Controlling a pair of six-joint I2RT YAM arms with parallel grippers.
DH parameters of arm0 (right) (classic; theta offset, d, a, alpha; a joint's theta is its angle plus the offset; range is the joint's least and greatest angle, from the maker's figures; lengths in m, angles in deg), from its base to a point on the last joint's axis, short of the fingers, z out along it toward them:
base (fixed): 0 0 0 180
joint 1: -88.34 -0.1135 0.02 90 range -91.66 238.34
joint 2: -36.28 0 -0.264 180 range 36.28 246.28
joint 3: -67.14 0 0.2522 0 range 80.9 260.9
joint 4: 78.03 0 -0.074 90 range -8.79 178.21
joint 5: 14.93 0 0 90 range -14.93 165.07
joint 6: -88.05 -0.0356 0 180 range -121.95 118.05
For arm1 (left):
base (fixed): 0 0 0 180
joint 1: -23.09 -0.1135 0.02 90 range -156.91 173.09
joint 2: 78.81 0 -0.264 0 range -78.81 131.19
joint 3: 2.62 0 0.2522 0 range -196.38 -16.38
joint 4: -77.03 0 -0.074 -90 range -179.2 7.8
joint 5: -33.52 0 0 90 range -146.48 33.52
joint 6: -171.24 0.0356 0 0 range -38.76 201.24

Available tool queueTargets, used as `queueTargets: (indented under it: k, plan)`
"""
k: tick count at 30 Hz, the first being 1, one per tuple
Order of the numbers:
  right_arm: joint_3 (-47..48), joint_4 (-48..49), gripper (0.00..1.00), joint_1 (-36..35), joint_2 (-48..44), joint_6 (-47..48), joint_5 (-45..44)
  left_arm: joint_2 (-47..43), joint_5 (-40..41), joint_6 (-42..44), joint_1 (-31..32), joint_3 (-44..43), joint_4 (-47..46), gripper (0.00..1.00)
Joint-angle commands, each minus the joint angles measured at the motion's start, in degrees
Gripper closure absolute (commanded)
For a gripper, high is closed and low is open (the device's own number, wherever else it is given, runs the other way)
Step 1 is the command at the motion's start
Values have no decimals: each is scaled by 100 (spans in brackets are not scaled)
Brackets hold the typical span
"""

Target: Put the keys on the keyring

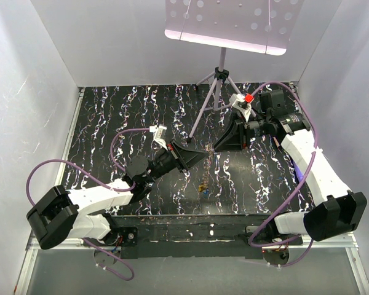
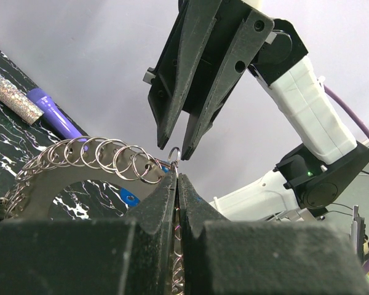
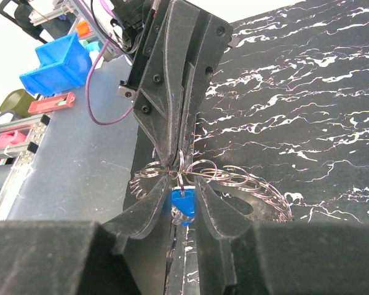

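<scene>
Above the desk (image 1: 111, 110), the keyring (image 2: 67, 181) is pinched edge-on by the left tool (image 2: 177, 178), pressed together, so its small loops (image 2: 104, 153) are presented upward. The right tool (image 2: 179, 144) is poised at one loop, jaws narrowly spread, nothing clearly gripped. A blue key (image 3: 183, 206) is glimpsed beneath; more keys (image 1: 203, 187) are seen lying on the desk.

Both arms reach inward until their tips meet nose to nose, the left gripper (image 2: 177, 179) with its fingers (image 2: 160, 203) pressed together, the right gripper (image 2: 177, 146) angled onto it, fingers (image 2: 203, 117) narrowly parted.
</scene>
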Motion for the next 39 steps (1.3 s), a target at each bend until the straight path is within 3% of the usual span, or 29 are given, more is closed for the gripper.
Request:
queueTargets:
  k: [1,15,27,31,37,39]
  plan:
    - [171,-112,74,-54,-27,32,31,-192,-1,14,31,-234,-239,100]
    - [127,-86,99,-90,-124,-82,-136,-254,166,49,31,-200,-396,100]
    - [-997,1846,99,-116,-870,-2127,-663,-62,860,304,31,-59,-1230,100]
    - [-1112,1997,99,-125,-897,-2437,-672,229,764,234,31,-155,-1539,100]
    - [-797,1717,69,-72,-827,-2412,-822,230,623,216,31,-129,-1548,100]
    - [-638,1593,67,15,-748,-2394,-734,168,588,242,40,-94,-1469,100]
